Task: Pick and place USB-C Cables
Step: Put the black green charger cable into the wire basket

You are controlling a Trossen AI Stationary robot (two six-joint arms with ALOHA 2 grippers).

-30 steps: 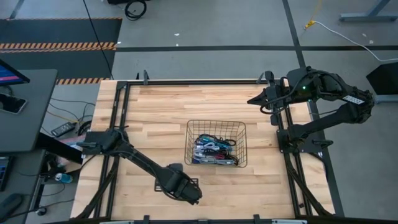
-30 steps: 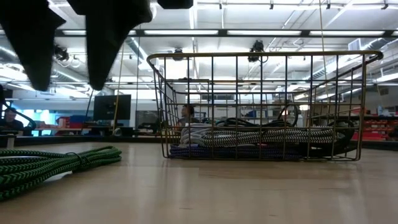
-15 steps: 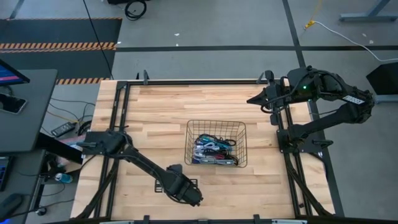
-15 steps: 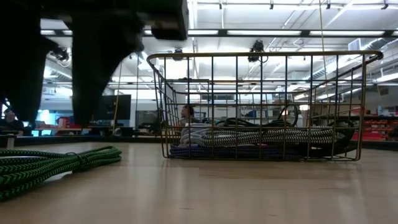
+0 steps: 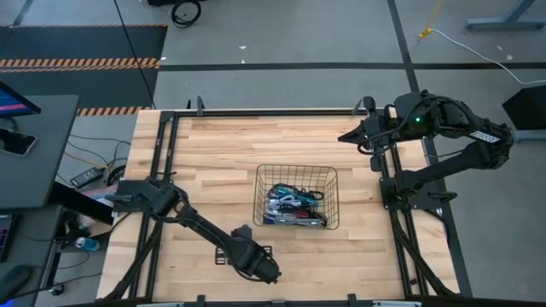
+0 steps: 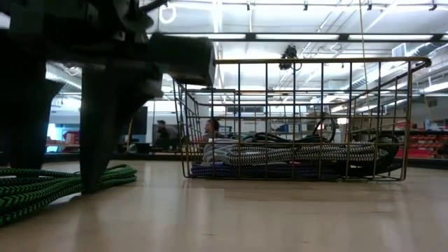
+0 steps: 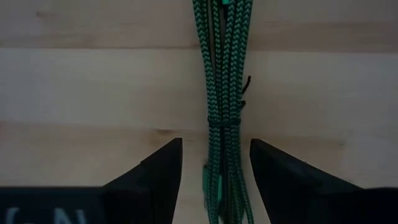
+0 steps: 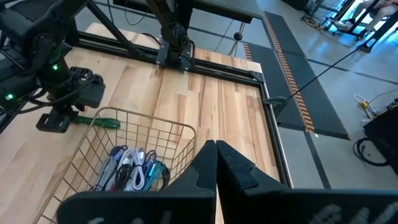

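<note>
A green braided USB-C cable bundle [image 7: 224, 62] lies flat on the wood near the table's near edge, also seen in the low view [image 6: 42, 189]. My left gripper [image 7: 214, 162] is open and low over it, one finger on each side of the bundle near its tie, with a gap showing to each finger. In the low view the left gripper [image 6: 59, 178] has its fingertips down at table height. Several more cables [image 5: 294, 207] lie in the brass-coloured wire basket [image 5: 263, 175]. My right gripper [image 8: 216, 152] is shut and waits above the table's far right corner.
The wire basket [image 6: 413, 66] stands on the middle of the table, to the right of and beyond the left gripper. Bare wood lies around it. Black frame rails [image 5: 162, 162] run along the table's left, right and far sides.
My left gripper has come down onto the green bundle: in the low view its fingers have dropped from well above the table to table height, on either side of the cable. The cable has not moved. The right arm has kept still.
</note>
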